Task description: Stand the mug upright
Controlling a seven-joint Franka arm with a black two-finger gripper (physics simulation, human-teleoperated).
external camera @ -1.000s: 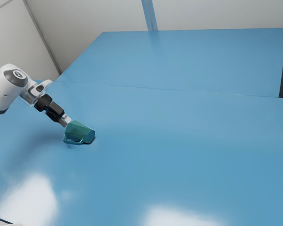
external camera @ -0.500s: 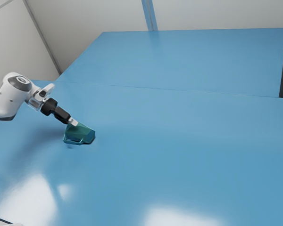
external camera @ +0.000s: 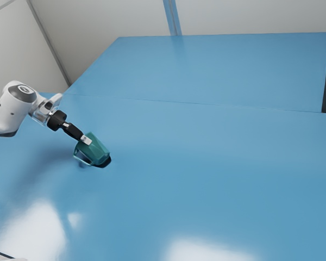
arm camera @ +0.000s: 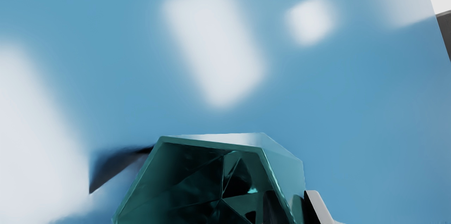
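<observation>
Leaning mug (external camera: pixel 96 150), fingers (external camera: pixel 86 140) clamped on its wall (arm camera: pixel 287 178), exterior-view handle (external camera: pixel 82 160), hollow interior (arm camera: pixel 197 178) (wrist view).

A smooth white arm with rounded casings (external camera: pixel 10 112) — its upper joint capped by a dark grey disc (external camera: pixel 23 91) bearing a pale round emblem — runs through a white-and-silver wrist (external camera: pixel 42 110) to slim black jaws with pale, black-faced fingertips (external camera: pixel 86 140).

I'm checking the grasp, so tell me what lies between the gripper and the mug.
Nothing: the exterior view shows the gripper right against the mug, without a gap.
</observation>
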